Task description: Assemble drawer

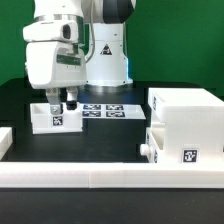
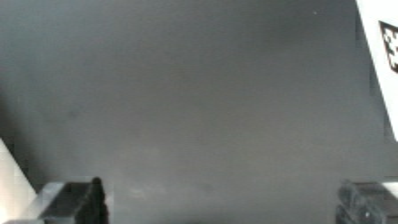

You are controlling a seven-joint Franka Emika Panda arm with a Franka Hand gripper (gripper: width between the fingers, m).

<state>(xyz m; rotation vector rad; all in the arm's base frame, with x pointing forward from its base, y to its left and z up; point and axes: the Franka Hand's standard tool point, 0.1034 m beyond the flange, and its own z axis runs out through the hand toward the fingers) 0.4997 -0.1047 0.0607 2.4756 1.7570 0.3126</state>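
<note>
The large white drawer housing (image 1: 188, 112) stands at the exterior view's right, with a tag on its front. A small white tray (image 1: 160, 148) sits against its lower left side. Another small tagged tray (image 1: 56, 118) stands at the exterior view's left. My gripper (image 1: 62, 101) hangs just above and in front of this tray, not touching it. In the wrist view my gripper (image 2: 222, 205) is open wide, with only bare black table between the fingertips (image 2: 75, 200). A white tagged part (image 2: 388, 45) shows at that frame's edge; I cannot tell which part it is.
The marker board (image 1: 105, 110) lies on the black table behind the left tray. A long low white rail (image 1: 100, 176) runs along the front, and another white rail piece (image 1: 5, 140) sits at the left edge. The robot base (image 1: 105, 60) stands behind.
</note>
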